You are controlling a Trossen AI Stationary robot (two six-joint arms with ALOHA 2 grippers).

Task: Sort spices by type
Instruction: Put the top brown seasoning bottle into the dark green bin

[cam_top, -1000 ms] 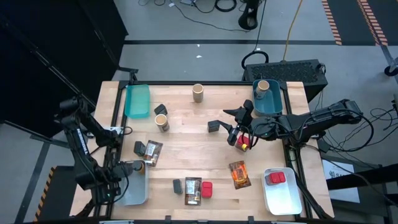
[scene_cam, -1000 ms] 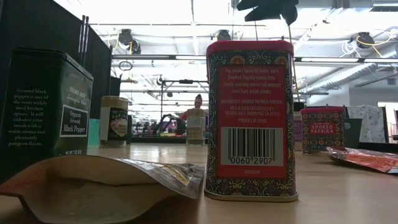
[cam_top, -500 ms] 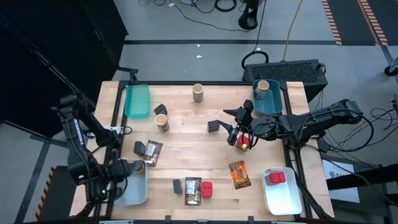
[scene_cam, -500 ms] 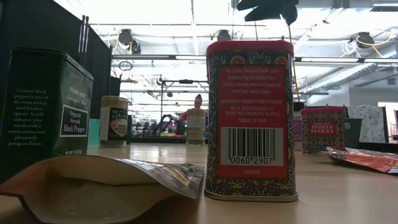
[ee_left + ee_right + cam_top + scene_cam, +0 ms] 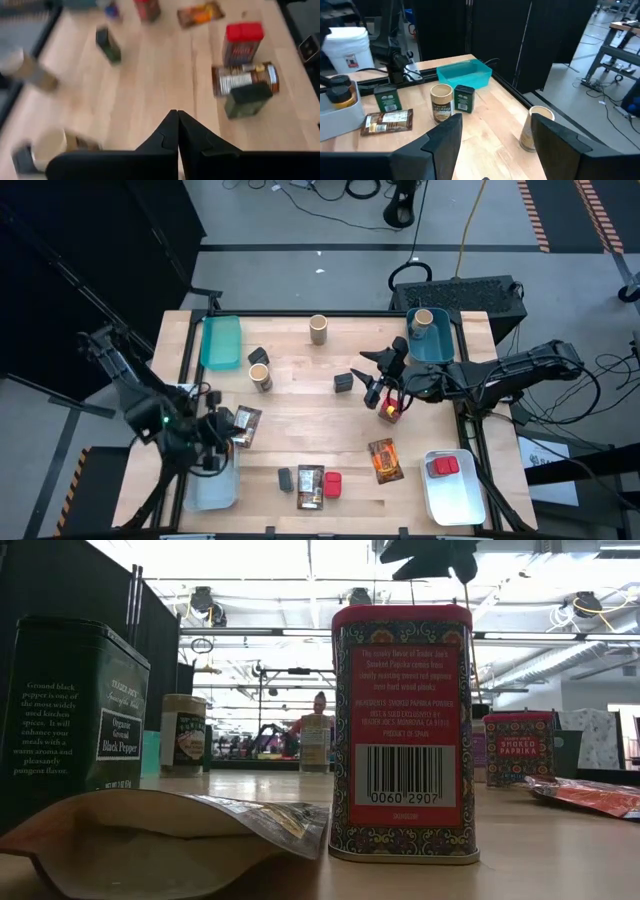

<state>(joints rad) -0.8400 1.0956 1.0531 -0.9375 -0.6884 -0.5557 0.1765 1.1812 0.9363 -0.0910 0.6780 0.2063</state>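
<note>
The spices are scattered over the wooden table: tan cylinders [image 5: 318, 328] [image 5: 260, 377], dark tins [image 5: 343, 383] [image 5: 285, 478], printed packets [image 5: 385, 460] [image 5: 310, 485] and red tins [image 5: 332, 483]. My left gripper [image 5: 218, 442] [image 5: 177, 130] is shut and holds nothing; it hangs over the far end of the clear bin [image 5: 212, 485] at the near left. My right gripper [image 5: 385, 388] [image 5: 495, 135] is raised and open, with nothing between its fingers. It hangs over a red tin [image 5: 388, 409] [image 5: 518, 747] that stands on its base on the table.
A teal bin [image 5: 220, 342] lies at the far left. Another teal bin [image 5: 440, 345] at the far right holds a tan cylinder [image 5: 422, 320]. A white tray [image 5: 455, 495] at the near right holds a red tin [image 5: 443, 467]. Bare wood shows mid-table.
My left gripper has risen from low over the clear bin and swung toward the table's far edge and middle. It has tipped from pointing steeply down to slanting across the table, and it has stayed shut.
</note>
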